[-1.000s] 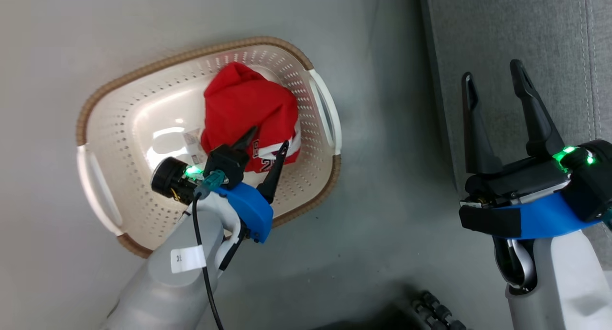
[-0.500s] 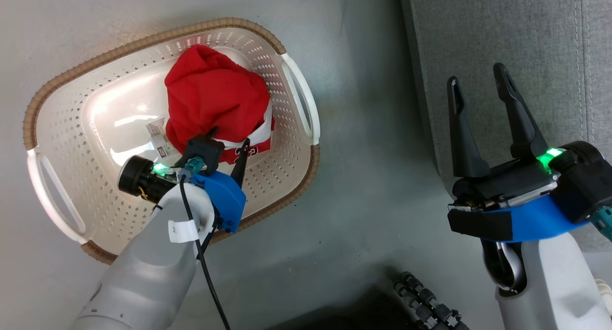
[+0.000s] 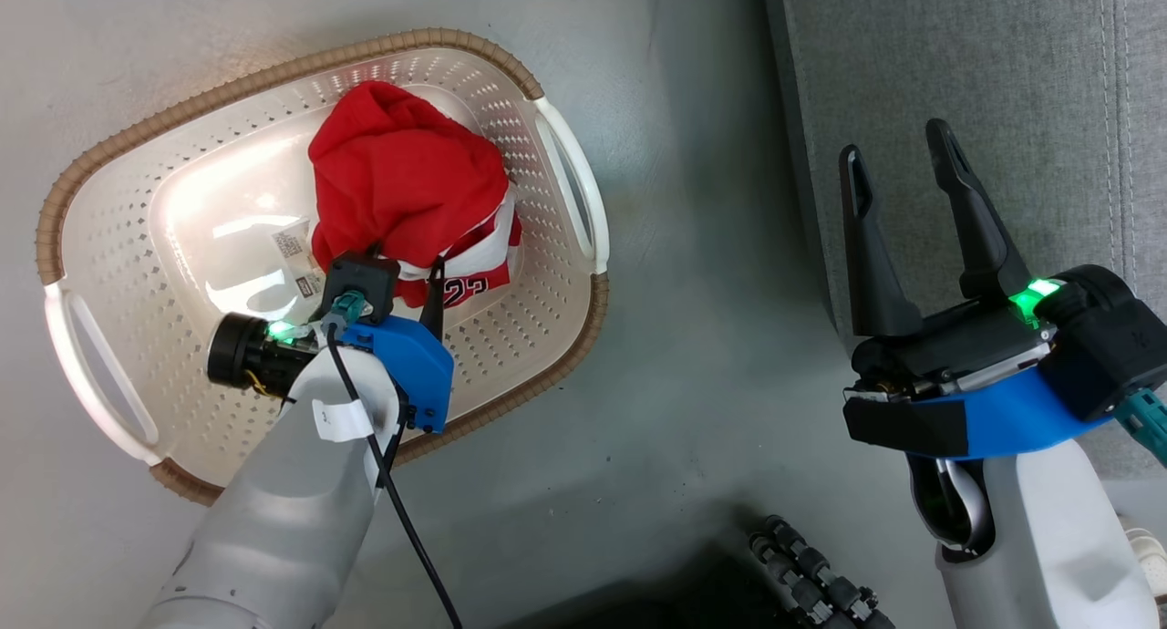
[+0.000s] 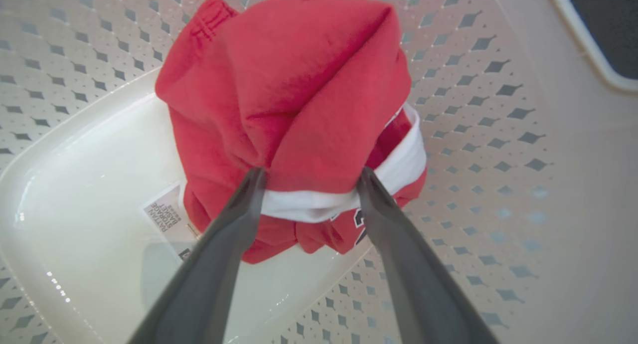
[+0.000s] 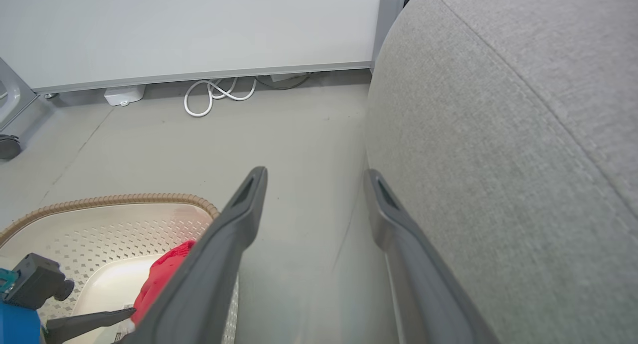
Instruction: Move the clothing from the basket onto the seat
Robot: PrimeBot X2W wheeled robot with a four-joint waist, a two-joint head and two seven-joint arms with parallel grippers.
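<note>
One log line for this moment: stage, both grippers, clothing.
stage: pre-grasp | left gripper: jaws open, tips at clothing | right gripper: jaws open, over seat edge | clothing: bunched in basket

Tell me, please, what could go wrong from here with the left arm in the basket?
The open left gripper straddles only the near fold of the clothing, so closing may catch one layer and leave the rest in the basket. A shallow pinch on the white trim could slip during the carry to the seat.
</note>
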